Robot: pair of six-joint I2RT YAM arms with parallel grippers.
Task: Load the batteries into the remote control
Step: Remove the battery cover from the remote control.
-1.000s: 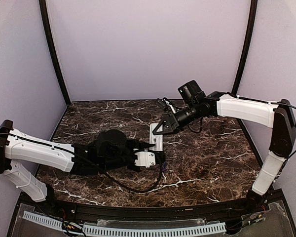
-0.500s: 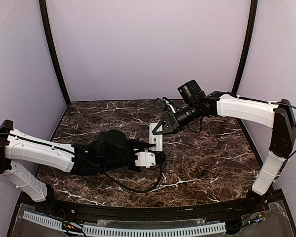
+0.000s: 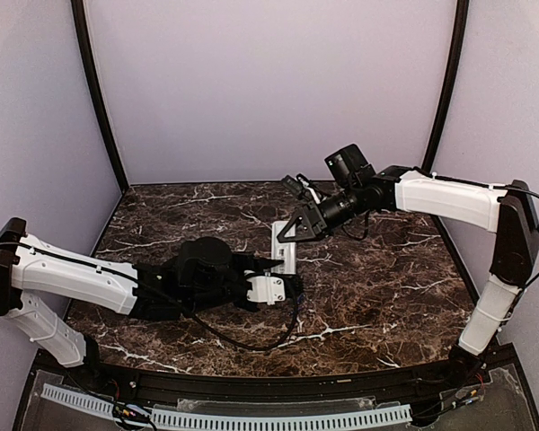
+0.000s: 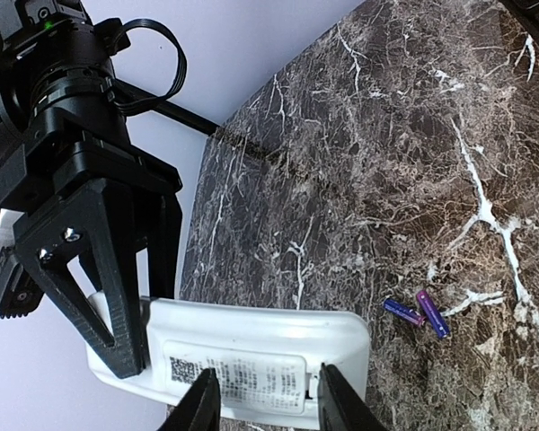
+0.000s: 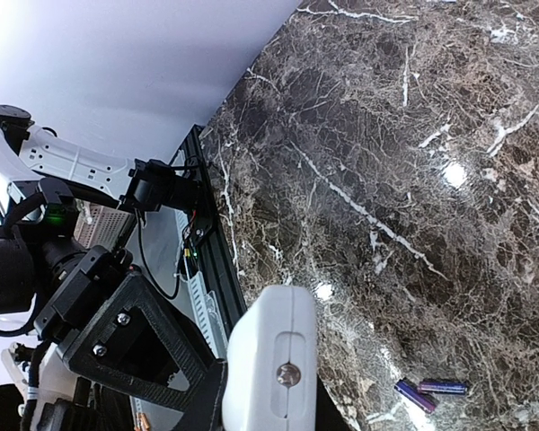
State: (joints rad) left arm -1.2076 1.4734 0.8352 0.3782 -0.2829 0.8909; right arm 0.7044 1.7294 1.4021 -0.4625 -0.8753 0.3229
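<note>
- Left fingers are open at the remote's near end.
- Right fingers are closed on the remote's far end, 9 o'clock in the left wrist view.
- Risk: a push from the left levers or twists the remote out of that short grip.
- The label panel looks flush, so the bay is likely closed.
- Batteries lie on the table at 3 o'clock of the remote, apart from it. They're round, so a nudge rolls them.
</note>
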